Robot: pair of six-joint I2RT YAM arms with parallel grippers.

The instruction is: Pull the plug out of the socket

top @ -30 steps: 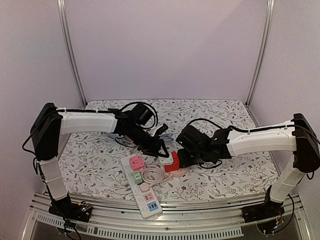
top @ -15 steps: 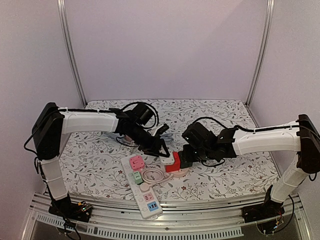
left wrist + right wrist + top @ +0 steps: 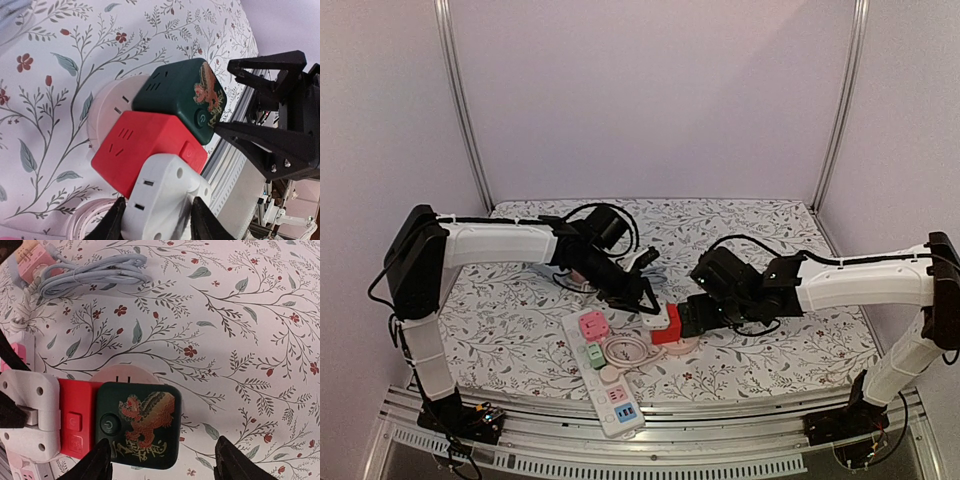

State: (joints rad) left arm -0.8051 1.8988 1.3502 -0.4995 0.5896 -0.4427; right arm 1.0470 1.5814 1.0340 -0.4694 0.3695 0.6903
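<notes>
Bright, even overhead light, soft shadows, little blur.

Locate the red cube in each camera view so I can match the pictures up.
Top external: red cube sits mid-table, in the lower centre of the frame.
Left wrist: red cube is centre-left, just below the dark green cube.
Right wrist: red cube is at lower left, against the dark green cube's left side.
Shared landmark: the white adapter pressed against the red cube in all three views.
</notes>
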